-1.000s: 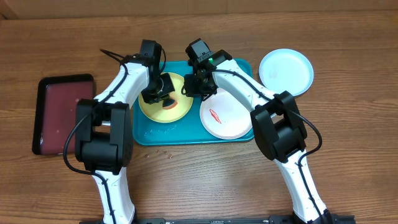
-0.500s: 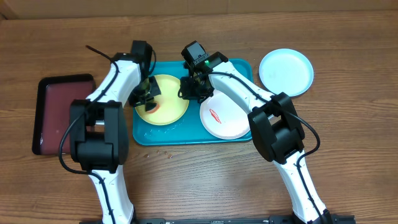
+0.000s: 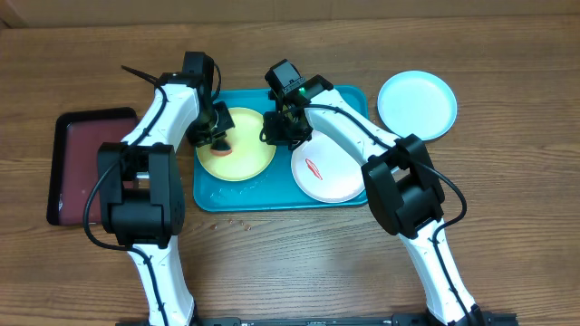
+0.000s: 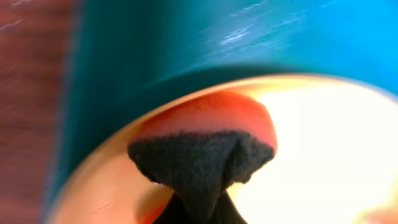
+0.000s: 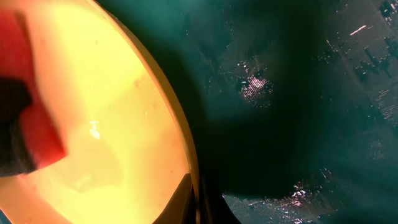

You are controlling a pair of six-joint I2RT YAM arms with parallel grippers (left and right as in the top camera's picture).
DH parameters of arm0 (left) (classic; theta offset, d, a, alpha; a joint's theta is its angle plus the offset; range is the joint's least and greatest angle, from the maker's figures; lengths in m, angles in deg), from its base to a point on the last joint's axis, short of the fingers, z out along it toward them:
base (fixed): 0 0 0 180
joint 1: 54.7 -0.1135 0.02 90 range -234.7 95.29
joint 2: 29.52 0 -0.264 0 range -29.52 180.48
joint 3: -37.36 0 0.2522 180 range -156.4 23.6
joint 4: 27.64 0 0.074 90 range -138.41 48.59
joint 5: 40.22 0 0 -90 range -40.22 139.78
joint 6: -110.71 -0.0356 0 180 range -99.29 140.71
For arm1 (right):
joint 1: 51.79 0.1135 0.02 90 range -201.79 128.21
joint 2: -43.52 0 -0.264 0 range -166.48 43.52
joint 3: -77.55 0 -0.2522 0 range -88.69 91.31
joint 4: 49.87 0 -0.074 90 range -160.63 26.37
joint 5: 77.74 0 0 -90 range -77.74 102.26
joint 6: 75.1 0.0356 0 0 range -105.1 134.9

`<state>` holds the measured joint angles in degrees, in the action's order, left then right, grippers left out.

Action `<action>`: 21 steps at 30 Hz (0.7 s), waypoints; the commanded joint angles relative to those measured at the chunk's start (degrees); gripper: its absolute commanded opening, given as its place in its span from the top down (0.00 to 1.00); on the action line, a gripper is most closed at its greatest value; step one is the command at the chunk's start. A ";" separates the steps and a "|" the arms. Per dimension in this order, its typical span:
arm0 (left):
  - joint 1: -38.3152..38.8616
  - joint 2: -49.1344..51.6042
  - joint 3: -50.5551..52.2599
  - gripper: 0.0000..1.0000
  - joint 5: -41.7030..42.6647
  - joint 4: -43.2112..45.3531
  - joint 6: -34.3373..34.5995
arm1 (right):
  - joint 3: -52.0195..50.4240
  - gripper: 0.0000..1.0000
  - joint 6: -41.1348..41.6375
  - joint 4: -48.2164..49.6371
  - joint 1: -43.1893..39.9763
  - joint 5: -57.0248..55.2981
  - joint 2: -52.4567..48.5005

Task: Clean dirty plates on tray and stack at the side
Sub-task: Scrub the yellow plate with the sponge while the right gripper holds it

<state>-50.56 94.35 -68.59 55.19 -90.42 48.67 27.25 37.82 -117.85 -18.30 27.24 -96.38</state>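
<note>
The yellow-green plate (image 3: 245,147) lies at the left of the turquoise tray (image 3: 272,195). My left gripper (image 3: 217,139) is shut on an orange sponge with a black scouring face (image 4: 205,143) and presses it on the plate's left part. My right gripper (image 3: 275,133) is shut on the plate's right rim (image 5: 186,155), one finger inside and one outside. The white plate (image 3: 328,169), with a red smear, lies at the right of the tray. The light blue plate (image 3: 417,103) lies on the table to the right of the tray.
A smaller black-rimmed maroon tray (image 3: 91,163) sits at the left of the table. Small crumbs lie on the wood just in front of the turquoise tray. Water drops speckle the tray floor (image 5: 323,93).
My left gripper has moved the sponge leftward across the yellow-green plate, from its middle to its left part. My right gripper has stayed on the plate's rim.
</note>
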 commanded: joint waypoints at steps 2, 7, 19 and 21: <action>1.79 1.42 1.62 0.96 10.80 4.59 -0.48 | -1.25 0.96 -0.37 -0.74 -0.61 -3.98 -2.25; 3.19 1.46 1.99 0.95 10.51 5.51 -0.72 | -1.25 0.96 -0.37 -0.76 -0.61 -3.98 -2.25; 2.08 1.49 2.19 0.96 -1.57 1.51 -1.60 | -1.25 0.96 -0.39 -0.98 -0.61 -3.98 -2.25; 2.08 1.49 2.54 0.93 -1.70 1.46 -1.64 | -1.25 0.96 -0.39 -0.98 -0.61 -3.98 -2.25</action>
<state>-47.72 94.46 -67.19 57.86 -88.12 48.19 27.25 37.73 -117.85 -18.34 27.07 -96.38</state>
